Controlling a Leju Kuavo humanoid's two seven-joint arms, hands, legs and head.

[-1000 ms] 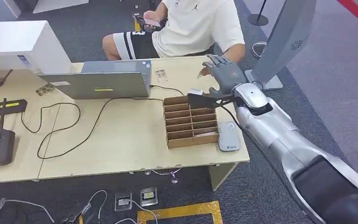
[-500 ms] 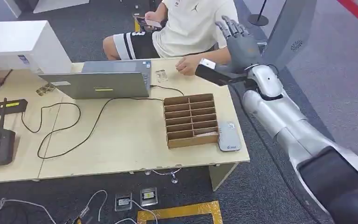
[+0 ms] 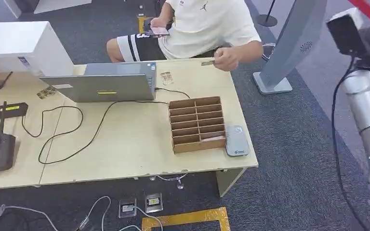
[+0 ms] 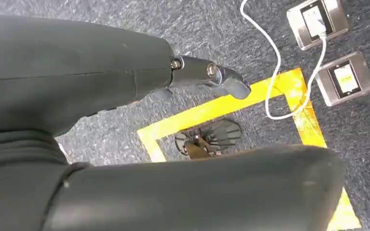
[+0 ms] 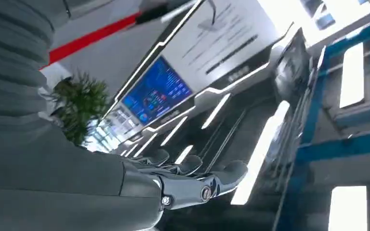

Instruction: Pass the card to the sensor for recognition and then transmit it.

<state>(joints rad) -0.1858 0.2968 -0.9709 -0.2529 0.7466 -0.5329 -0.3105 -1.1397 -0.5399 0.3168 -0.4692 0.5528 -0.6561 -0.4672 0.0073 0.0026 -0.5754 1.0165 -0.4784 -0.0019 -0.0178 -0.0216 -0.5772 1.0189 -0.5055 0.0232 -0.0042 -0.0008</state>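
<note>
Right hand (image 5: 183,185) is raised high, fingers extended, empty; the person's hand (image 3: 226,58) holds the small card (image 3: 208,62). Risk: a sweeping arm clipping the grey pillar (image 3: 296,38).

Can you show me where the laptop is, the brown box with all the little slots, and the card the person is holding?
laptop (image 3: 107,86): head view, back of its lid.
brown box (image 3: 196,124): head view, its slot dividers.
card (image 3: 207,62): head view, end beside the person's fingers.

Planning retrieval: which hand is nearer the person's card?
Right, probably. The right hand is raised high off the table end where the card is; the left hand hangs low over yellow floor tape.
</note>
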